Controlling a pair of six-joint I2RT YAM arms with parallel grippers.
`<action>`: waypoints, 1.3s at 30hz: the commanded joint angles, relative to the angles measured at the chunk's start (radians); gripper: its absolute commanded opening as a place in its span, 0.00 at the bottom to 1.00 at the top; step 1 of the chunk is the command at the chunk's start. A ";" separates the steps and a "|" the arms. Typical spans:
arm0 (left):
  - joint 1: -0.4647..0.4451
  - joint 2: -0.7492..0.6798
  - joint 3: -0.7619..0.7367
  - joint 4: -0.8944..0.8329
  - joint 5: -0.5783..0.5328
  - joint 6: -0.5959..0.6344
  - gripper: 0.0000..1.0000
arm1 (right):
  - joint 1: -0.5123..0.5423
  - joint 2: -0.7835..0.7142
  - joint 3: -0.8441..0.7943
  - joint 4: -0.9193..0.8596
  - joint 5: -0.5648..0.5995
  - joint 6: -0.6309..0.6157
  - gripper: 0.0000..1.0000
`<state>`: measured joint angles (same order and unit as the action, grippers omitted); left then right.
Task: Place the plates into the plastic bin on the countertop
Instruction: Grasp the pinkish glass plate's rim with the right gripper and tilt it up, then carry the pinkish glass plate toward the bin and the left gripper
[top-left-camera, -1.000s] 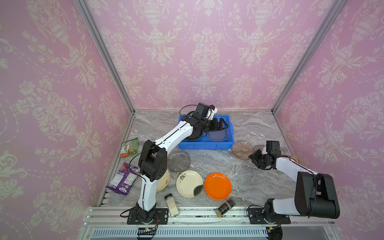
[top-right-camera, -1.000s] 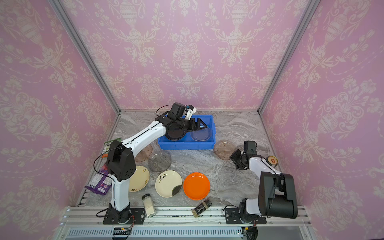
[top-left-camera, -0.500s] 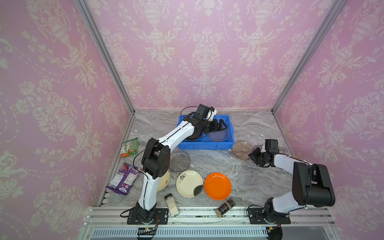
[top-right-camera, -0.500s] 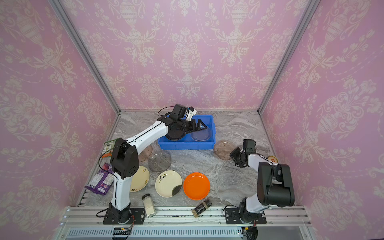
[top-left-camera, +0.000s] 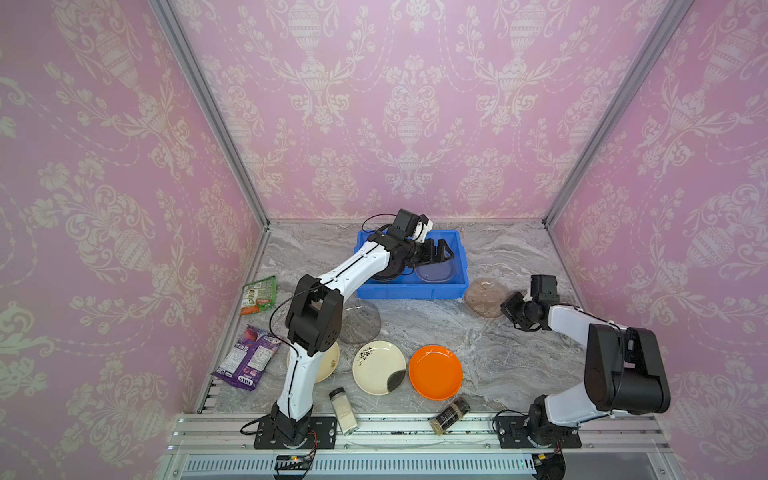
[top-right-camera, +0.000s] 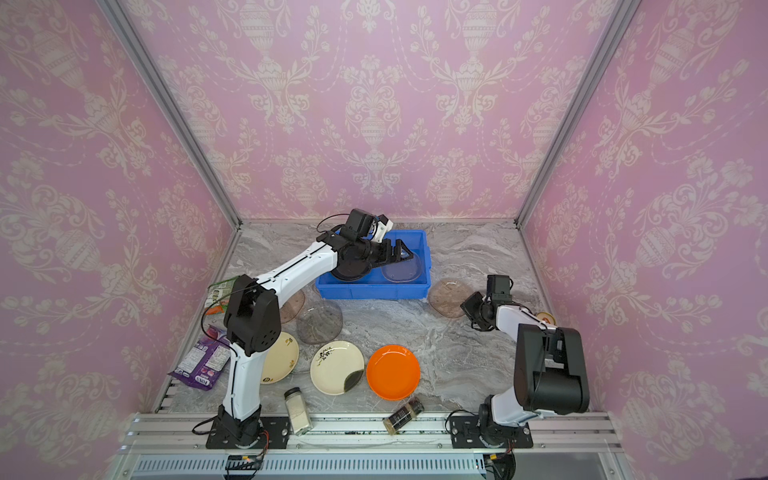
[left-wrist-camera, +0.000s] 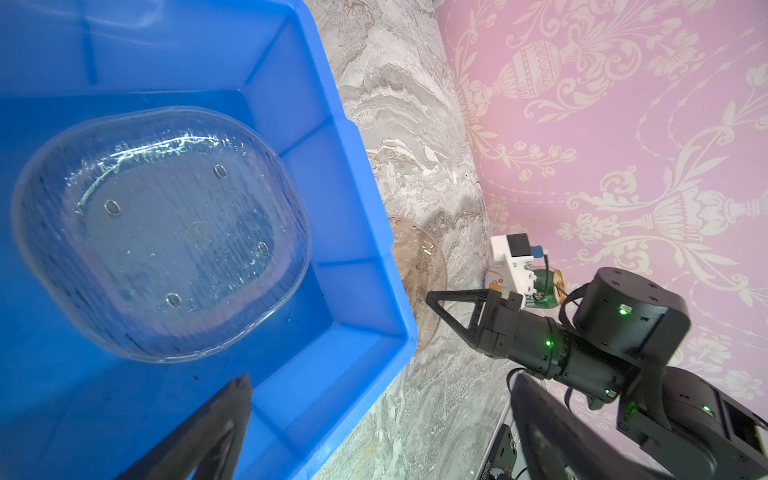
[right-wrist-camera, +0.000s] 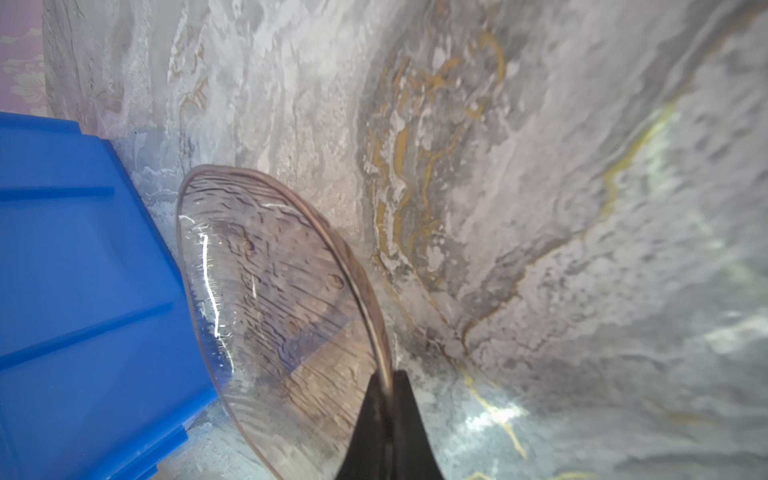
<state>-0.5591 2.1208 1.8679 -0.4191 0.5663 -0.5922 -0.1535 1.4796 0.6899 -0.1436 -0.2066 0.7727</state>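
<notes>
**Right arm grips a plate beside the bin**

The right end effector (right-wrist-camera: 386, 380) is clamped together on the rim of a pink glass plate (right-wrist-camera: 274, 299), probably because a shallow dish on the table (right-wrist-camera: 540, 208) offers no other hold. That plate sits just beside the bin (top-left-camera: 409, 293). The left end effector (top-left-camera: 445, 251) hangs spread apart over the bin (holding nothing). Inside lie a clear plate (left-wrist-camera: 162, 232) and a dark plate (top-left-camera: 388, 272). An orange plate (top-left-camera: 435, 372) waits outside.

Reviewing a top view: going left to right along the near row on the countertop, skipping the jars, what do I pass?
purple snack packet → half-hidden cream plate → cream plate with a dark patch → orange plate
</notes>
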 joint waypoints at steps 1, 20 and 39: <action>0.008 0.005 0.036 -0.034 -0.028 0.041 0.99 | 0.007 -0.096 0.063 -0.168 0.205 -0.088 0.00; 0.045 -0.006 0.078 -0.102 -0.072 0.118 0.97 | 0.133 -0.443 0.182 -0.017 0.203 -0.083 0.00; 0.097 -0.115 -0.008 -0.107 -0.180 0.188 0.87 | 0.298 -0.050 0.474 -0.142 -0.037 -0.131 0.00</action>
<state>-0.4759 2.0521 1.8828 -0.5316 0.4110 -0.4244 0.1326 1.4036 1.1118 -0.2405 -0.2134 0.6674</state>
